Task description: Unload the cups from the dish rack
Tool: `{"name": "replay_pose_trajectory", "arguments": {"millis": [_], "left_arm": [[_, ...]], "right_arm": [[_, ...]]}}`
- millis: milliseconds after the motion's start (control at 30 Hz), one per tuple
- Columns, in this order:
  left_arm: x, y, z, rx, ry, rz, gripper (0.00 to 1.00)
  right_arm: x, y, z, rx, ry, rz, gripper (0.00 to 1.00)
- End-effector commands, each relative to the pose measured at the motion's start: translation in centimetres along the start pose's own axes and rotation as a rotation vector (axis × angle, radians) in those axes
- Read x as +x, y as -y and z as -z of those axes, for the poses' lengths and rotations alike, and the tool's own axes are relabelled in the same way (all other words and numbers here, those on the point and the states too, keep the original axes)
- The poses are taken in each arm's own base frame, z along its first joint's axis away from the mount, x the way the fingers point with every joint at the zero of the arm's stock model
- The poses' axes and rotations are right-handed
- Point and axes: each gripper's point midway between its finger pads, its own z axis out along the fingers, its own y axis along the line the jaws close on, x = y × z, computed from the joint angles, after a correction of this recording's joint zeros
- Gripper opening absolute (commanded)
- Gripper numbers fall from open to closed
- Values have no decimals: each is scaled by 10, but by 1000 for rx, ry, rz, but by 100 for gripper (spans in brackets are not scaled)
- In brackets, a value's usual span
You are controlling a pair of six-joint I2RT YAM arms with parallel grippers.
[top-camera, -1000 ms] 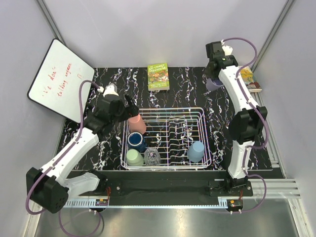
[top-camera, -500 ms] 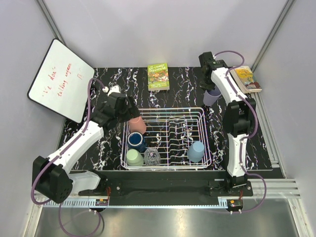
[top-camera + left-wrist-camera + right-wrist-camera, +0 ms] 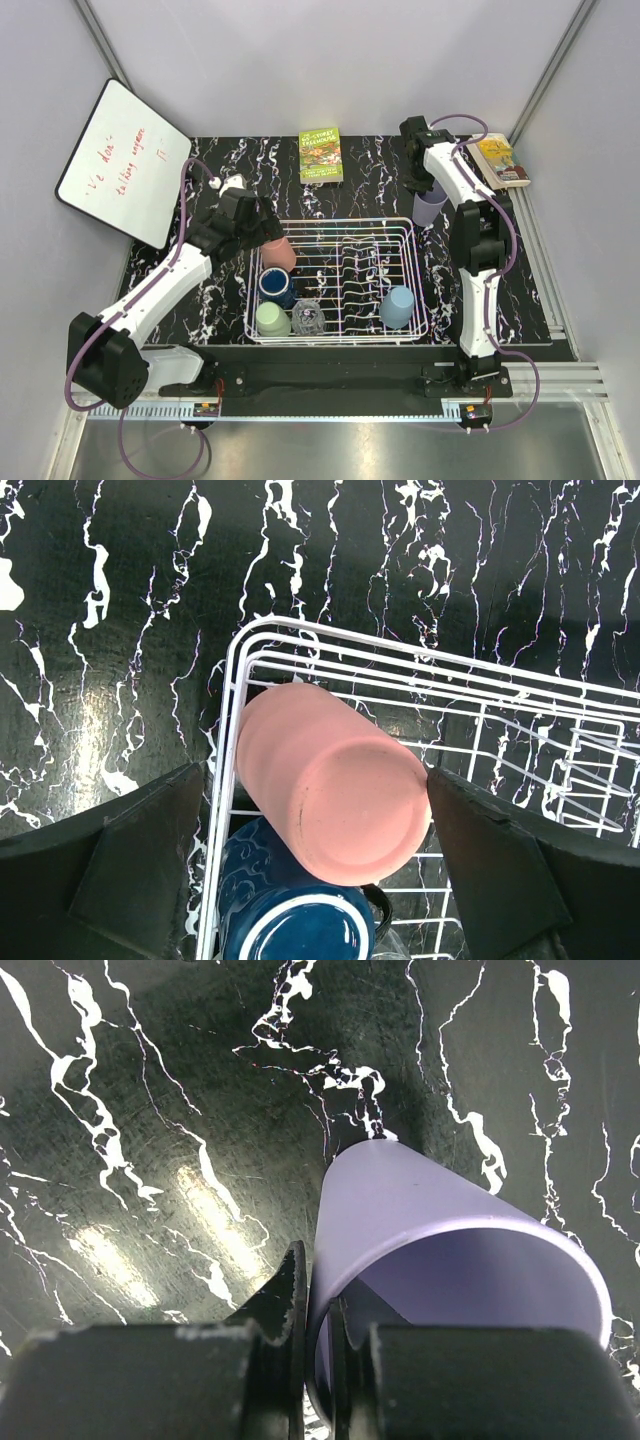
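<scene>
Lavender cup (image 3: 431, 208) has swung in from the far right corner over the past second, and now sits low on the table (image 3: 380, 180) just beyond the dish rack (image 3: 345, 221); the right gripper (image 3: 318, 1312) pinches its wall, jaws nearly closed, so release looks next; the left gripper (image 3: 322, 852) has slid over the salmon cup (image 3: 330, 780) in the rack's far left corner, jaws wide apart, holding nothing.

The left gripper (image 3: 315, 775) has its jaws spread around the pink cup (image 3: 330, 780), with little room on either side. The rack (image 3: 235, 680) wall runs between one finger and the cup. The dark blue cup (image 3: 290, 920) crowds in just in front. Ahead of the right gripper (image 3: 318, 1300), which pinches the lavender cup (image 3: 420, 1210), the table (image 3: 150, 1110) lies bare.
</scene>
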Motion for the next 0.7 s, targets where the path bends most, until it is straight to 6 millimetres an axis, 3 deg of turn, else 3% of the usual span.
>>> {"name": "replay_pose_trajectory", "arguments": {"millis": [0, 167, 267, 500, 633, 667], "left_arm": [[-19, 11, 4, 19, 51, 13, 99], [-22, 13, 6, 34, 54, 0, 99], [-26, 17, 9, 42, 68, -26, 99], [-32, 24, 15, 53, 93, -40, 99], [-39, 26, 18, 52, 115, -52, 99], [-41, 26, 18, 45, 122, -57, 99]], "right_arm": [[5, 0, -11, 0, -13, -6, 15], [-11, -1, 8, -31, 38, -28, 37], [-28, -5, 35, -78, 92, -61, 50], [-68, -16, 118, -231, 241, -105, 63], [-73, -16, 162, -312, 292, -121, 70], [-75, -12, 184, -352, 315, -138, 78]]}}
